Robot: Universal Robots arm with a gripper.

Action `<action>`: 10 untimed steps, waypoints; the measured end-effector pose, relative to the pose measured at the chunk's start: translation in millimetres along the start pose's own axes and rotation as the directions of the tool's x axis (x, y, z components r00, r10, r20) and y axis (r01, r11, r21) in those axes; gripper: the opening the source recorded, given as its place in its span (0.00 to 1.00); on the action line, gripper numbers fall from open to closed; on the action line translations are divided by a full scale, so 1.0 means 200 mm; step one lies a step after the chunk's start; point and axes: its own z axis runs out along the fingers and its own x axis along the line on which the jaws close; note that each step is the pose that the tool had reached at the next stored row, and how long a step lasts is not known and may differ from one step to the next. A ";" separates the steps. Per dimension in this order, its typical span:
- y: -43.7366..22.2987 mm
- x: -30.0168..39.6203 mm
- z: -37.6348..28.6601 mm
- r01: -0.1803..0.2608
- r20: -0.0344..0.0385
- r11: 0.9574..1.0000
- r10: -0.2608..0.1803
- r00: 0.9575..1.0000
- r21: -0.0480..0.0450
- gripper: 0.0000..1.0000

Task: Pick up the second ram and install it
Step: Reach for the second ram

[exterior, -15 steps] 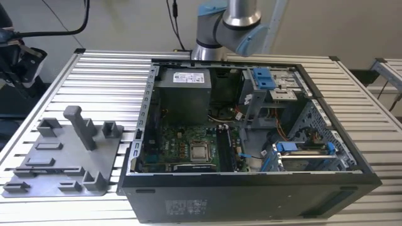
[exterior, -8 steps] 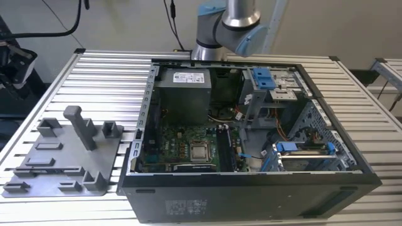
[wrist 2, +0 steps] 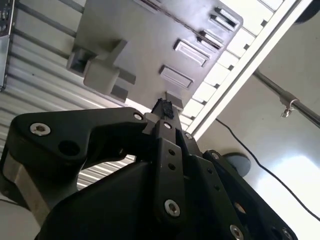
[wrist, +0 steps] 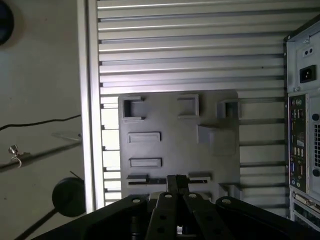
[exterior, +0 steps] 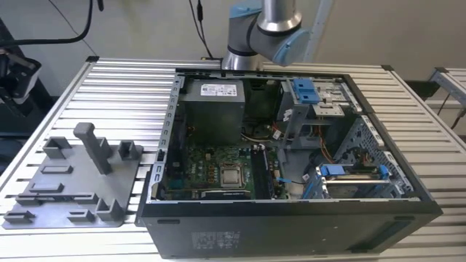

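Black two-finger gripper (wrist: 177,182) hangs above the flat grey plastic fixture plate (wrist: 170,115). Fingers pressed together, no gap at the tips in both wrist views, nothing seen held.

The second ram, a long thin dark stick (wrist: 200,178), stands edge-up in a holder near one edge of the plate. Fingertips cover its middle in the first wrist view; they are well above it, not touching.

Plate lies at the edge of the ribbed aluminium table (exterior: 124,87) on the exterior view's left, just beside the open black computer case (exterior: 291,224), with the green motherboard (exterior: 211,164) inside.
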 end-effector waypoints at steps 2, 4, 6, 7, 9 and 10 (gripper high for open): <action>-0.019 -0.002 0.001 0.000 0.000 1.000 0.000 1.000 0.000 0.11; -0.042 -0.005 0.002 0.000 0.000 1.000 0.000 1.000 0.000 0.11; -0.067 -0.008 0.002 0.000 0.000 1.000 0.000 1.000 0.000 0.11; -0.082 -0.010 0.003 0.000 0.000 1.000 0.000 1.000 0.000 0.11; -0.097 -0.012 0.007 0.004 0.000 1.000 -0.004 1.000 0.000 0.11; -0.100 -0.013 0.009 0.008 -0.001 1.000 -0.008 1.000 0.000 0.11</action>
